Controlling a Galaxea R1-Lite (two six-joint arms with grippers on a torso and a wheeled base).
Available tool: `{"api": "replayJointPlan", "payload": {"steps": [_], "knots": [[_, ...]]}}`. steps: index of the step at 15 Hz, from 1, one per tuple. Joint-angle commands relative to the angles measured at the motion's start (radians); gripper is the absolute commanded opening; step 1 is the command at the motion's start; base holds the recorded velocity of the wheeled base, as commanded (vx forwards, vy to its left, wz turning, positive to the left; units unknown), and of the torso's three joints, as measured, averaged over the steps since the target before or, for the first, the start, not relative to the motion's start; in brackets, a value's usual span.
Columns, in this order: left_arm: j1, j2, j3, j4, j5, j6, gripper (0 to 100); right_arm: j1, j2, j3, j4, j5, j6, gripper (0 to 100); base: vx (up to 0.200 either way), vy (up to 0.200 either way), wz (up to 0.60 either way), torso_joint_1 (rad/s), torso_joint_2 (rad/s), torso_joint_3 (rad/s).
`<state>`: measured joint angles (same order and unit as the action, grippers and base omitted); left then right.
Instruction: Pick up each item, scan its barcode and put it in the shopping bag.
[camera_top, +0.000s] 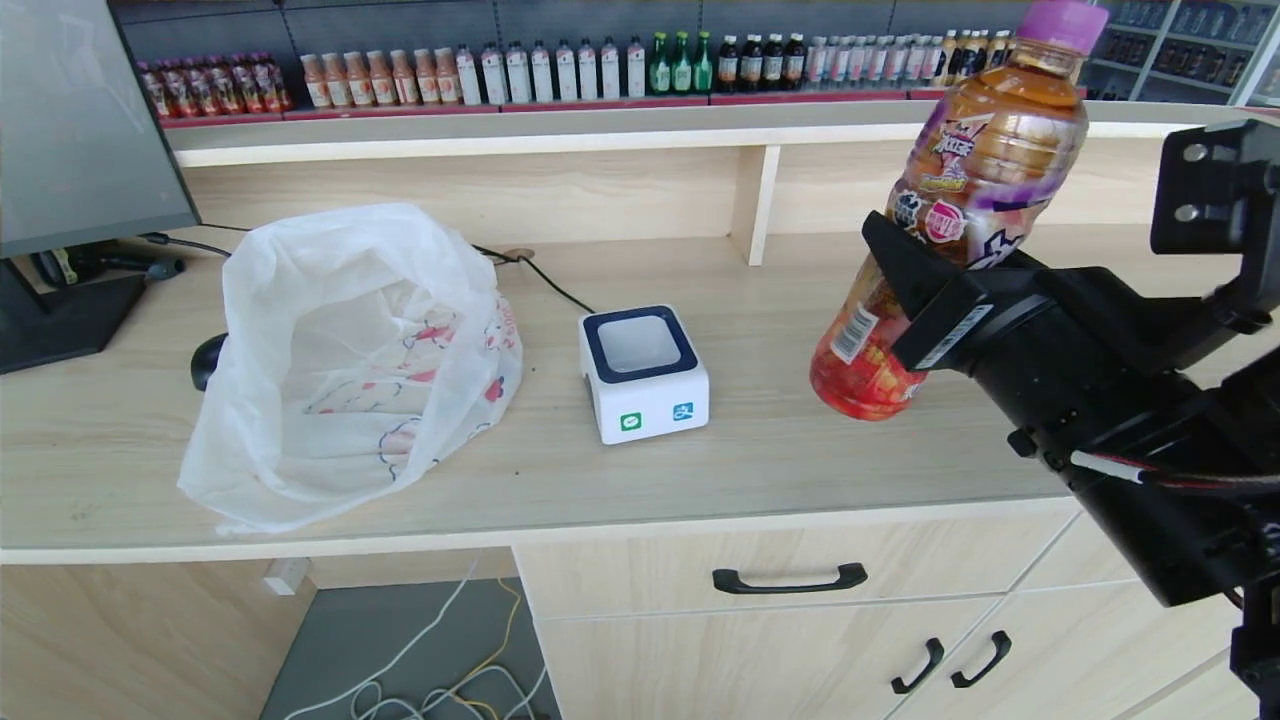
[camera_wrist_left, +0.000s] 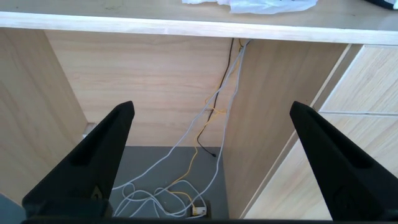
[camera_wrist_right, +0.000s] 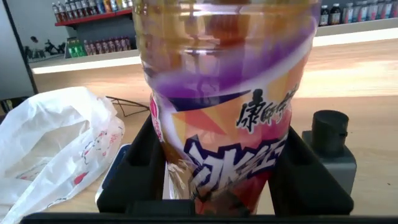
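Note:
My right gripper (camera_top: 935, 300) is shut on a tea bottle (camera_top: 960, 200) with a purple cap and a purple and orange label, held tilted in the air above the counter's right part. The bottle (camera_wrist_right: 224, 106) sits between the black fingers (camera_wrist_right: 140, 162) in the right wrist view. A white barcode scanner (camera_top: 643, 372) with a dark-framed window stands on the counter to the left of the bottle. Further left lies the open white shopping bag (camera_top: 350, 350). My left gripper (camera_wrist_left: 208, 162) is open below the counter edge, facing a recess with cables.
A monitor (camera_top: 80, 120) stands at the counter's (camera_top: 780, 450) far left, with a black mouse (camera_top: 207, 360) beside the bag. A raised shelf (camera_top: 600, 140) runs along the back, with rows of bottles behind it. Drawers (camera_top: 790, 580) sit under the front edge.

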<state>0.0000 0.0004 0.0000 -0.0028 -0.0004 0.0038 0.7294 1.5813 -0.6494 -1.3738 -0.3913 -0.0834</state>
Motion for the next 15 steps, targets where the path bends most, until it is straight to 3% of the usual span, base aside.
{"api": "replayJointPlan", "payload": {"steps": [1,10,15], "knots": [[0.000,0.000,0.000,0.000,0.000,-0.001,100,0.001,0.025,0.005,0.006,0.003,0.004,0,0.000,0.200,0.00,0.007,0.01,0.002],[0.000,0.000,0.000,0.000,0.000,-0.002,100,0.001,0.054,-0.039,0.001,0.002,0.004,0,0.000,0.200,0.00,0.002,0.00,0.002],[0.000,0.000,0.000,0.000,0.000,-0.001,100,0.004,0.057,-0.093,0.015,0.048,-0.087,0,0.000,0.000,0.00,0.000,0.00,0.000]]}}
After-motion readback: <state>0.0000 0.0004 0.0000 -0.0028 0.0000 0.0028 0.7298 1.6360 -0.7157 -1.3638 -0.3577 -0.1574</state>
